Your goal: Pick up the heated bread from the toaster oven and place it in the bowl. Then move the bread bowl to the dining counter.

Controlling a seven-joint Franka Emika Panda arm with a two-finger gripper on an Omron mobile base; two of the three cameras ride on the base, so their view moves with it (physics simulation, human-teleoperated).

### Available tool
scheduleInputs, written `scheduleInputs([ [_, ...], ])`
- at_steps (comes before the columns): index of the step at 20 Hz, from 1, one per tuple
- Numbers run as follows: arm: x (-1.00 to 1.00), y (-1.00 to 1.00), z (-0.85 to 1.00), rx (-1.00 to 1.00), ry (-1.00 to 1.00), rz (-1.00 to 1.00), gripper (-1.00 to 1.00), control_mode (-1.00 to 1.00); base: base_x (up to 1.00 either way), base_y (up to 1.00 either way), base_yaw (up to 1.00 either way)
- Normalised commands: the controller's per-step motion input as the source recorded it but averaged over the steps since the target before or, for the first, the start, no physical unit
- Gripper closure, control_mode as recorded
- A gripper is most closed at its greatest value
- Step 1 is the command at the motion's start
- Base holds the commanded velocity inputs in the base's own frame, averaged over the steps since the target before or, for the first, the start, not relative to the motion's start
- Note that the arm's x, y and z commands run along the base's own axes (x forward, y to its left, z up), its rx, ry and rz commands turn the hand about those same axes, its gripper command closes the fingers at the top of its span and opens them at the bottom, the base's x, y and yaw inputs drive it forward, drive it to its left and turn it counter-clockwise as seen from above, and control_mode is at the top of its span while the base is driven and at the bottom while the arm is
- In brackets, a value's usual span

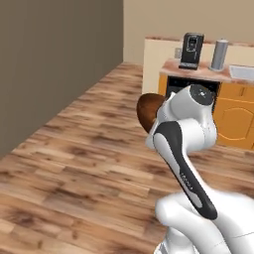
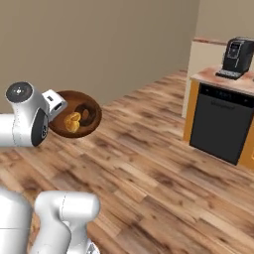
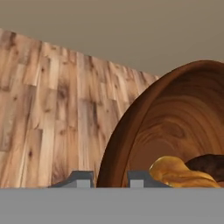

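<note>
The dark brown wooden bowl (image 2: 95,115) hangs tilted in the air over the wood floor, and my gripper (image 2: 58,115) is shut on its rim. The golden-orange heated bread (image 2: 73,122) lies inside it, against the lower side. In the hand view the bowl's rim (image 3: 131,127) runs up between my two fingertips (image 3: 79,178), with the bread (image 3: 179,173) just inside, and my gripper (image 3: 109,178) is closed around that rim. From the left base camera the bowl (image 1: 148,111) peeks out behind my white arm. The toaster oven and the dining counter are out of view.
Open wood floor (image 1: 84,163) spreads ahead, bounded by a grey-brown wall (image 1: 49,59) on the left. At the right stands an orange-cabinet counter (image 2: 193,106) with a black dishwasher front (image 2: 221,124), a coffee machine (image 2: 237,57) and a steel canister (image 1: 219,54).
</note>
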Motion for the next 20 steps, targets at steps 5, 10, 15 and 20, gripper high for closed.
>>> scheduleInputs([
  [5,0.0,0.0,0.0,0.0,0.0,0.0,1.0,1.0,1.0,0.79,-0.27],
  [10,0.0,0.0,0.0,0.0,0.0,0.0,1.0,1.0,1.0,0.87,-0.35],
  [15,0.0,0.0,0.0,0.0,0.0,0.0,1.0,1.0,1.0,0.89,-0.37],
  [20,0.0,0.0,0.0,0.0,0.0,0.0,1.0,1.0,1.0,0.87,-0.33],
])
